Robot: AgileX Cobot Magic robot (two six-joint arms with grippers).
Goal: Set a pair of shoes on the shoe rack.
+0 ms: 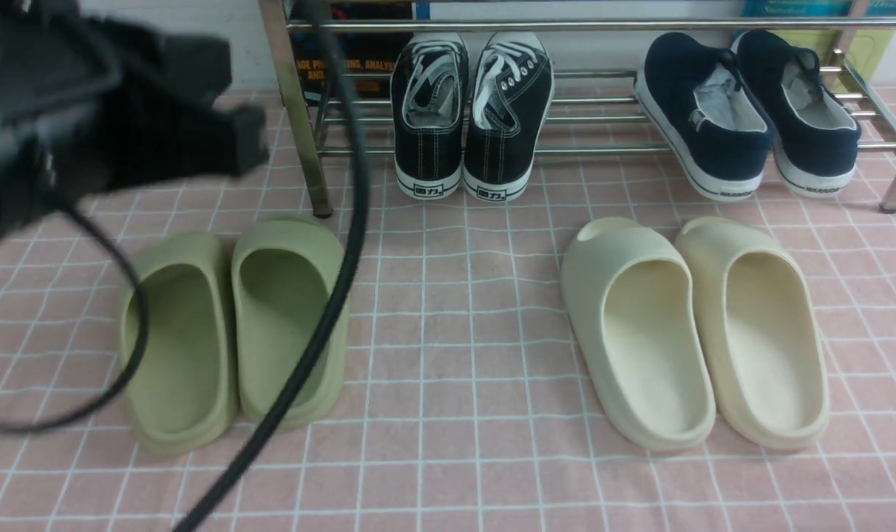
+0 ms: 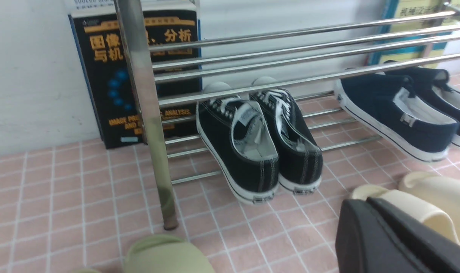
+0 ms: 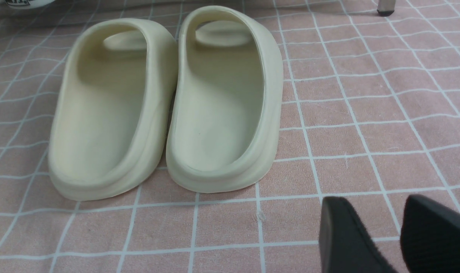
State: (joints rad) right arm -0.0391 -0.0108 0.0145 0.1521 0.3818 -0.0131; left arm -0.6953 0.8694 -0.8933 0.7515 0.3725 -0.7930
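Note:
The two black canvas sneakers [image 1: 427, 111] [image 1: 508, 111] stand side by side on the lower tubes of the chrome shoe rack [image 1: 603, 151], toes toward the wall and heels over the front tube. They also show in the left wrist view [image 2: 245, 151], under the rack's upper tubes [image 2: 290, 49]. My left gripper [image 1: 248, 140] hangs blurred above the green slides, left of the rack's post. Its fingers are pressed together and hold nothing in the left wrist view [image 2: 363, 203]. My right gripper [image 3: 372, 204] is open and empty, low over the cloth near the cream slides. It is out of the front view.
Navy slip-on shoes [image 1: 744, 111] sit on the rack's right part. Green foam slides [image 1: 233, 325] lie front left and cream foam slides [image 1: 699, 332] front right on the pink checked cloth [image 1: 455, 295]. The rack's left post [image 1: 300, 125] and a black book [image 2: 101, 76] stand behind it. A black cable [image 1: 330, 295] crosses the green slides.

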